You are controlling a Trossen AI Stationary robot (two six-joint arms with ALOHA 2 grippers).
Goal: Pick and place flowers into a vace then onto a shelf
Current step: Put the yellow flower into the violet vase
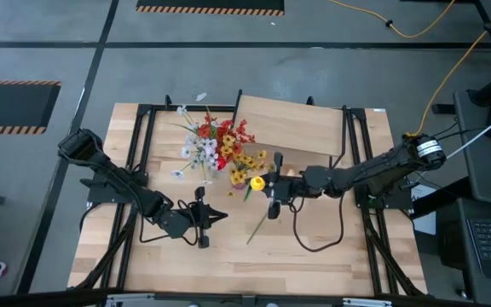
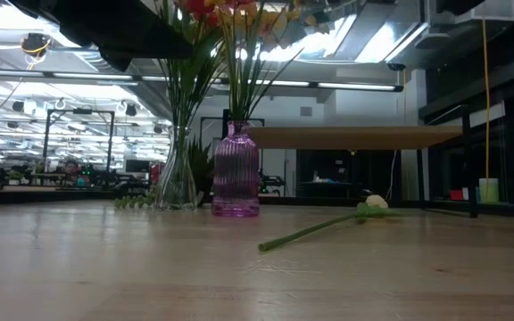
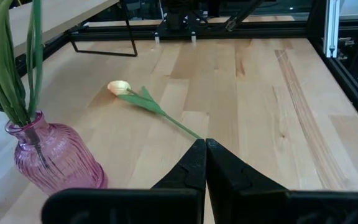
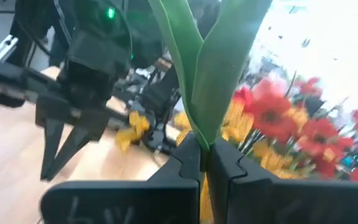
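Flowers (image 1: 220,145) stand bunched in a pink ribbed vase (image 2: 236,171) and a clear vase (image 2: 178,178) on the desk (image 1: 331,239), just beside the shelf (image 1: 297,124). One yellow-headed stem (image 2: 324,225) lies flat on the desk, apart from the vases. Right pincer (image 4: 205,163) pressed together, pinching a green leafy stem (image 4: 213,68) above the desk near the blossoms. Left pincer (image 3: 205,163) pressed together, empty, well above the desk, pointing at the lying stem
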